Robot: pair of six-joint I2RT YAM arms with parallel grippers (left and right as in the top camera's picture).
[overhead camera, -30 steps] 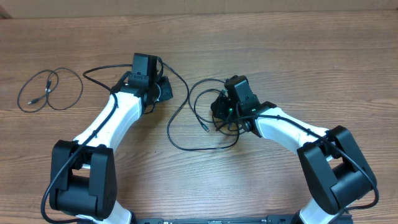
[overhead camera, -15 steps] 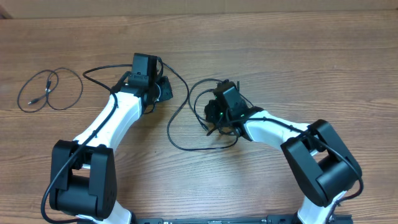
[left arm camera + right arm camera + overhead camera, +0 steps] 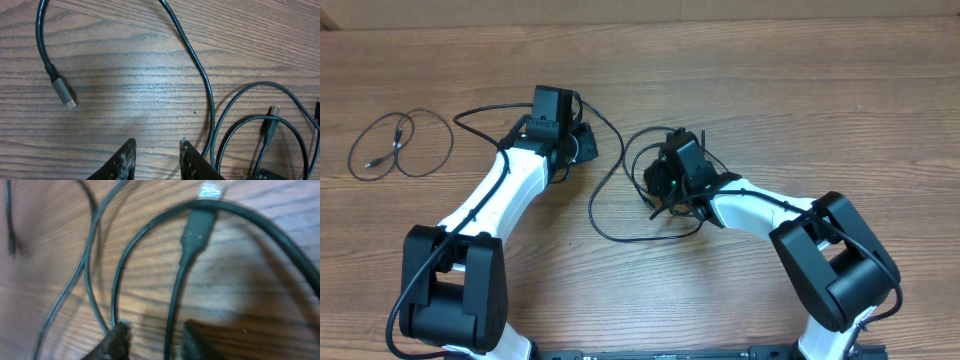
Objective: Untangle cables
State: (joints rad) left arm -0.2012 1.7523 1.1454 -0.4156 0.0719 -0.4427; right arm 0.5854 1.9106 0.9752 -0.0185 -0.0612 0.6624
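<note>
A looped cable (image 3: 400, 145) lies alone at the far left of the worktop (image 3: 820, 90), well apart from the arms. The left hand (image 3: 155, 155) hovers low over the wood, its fingers (image 3: 125, 160) a little apart and holding nothing; a grey-tipped plug (image 3: 65, 95) lies ahead of it and a strand (image 3: 207, 100) passes just beside its right finger. The tangled cables (image 3: 592, 208) sit mid-worktop between the arms. The right hand (image 3: 156, 337) is down among them, partly open, with a black-plugged strand (image 3: 197, 235) running between its fingers, unpinched.
</note>
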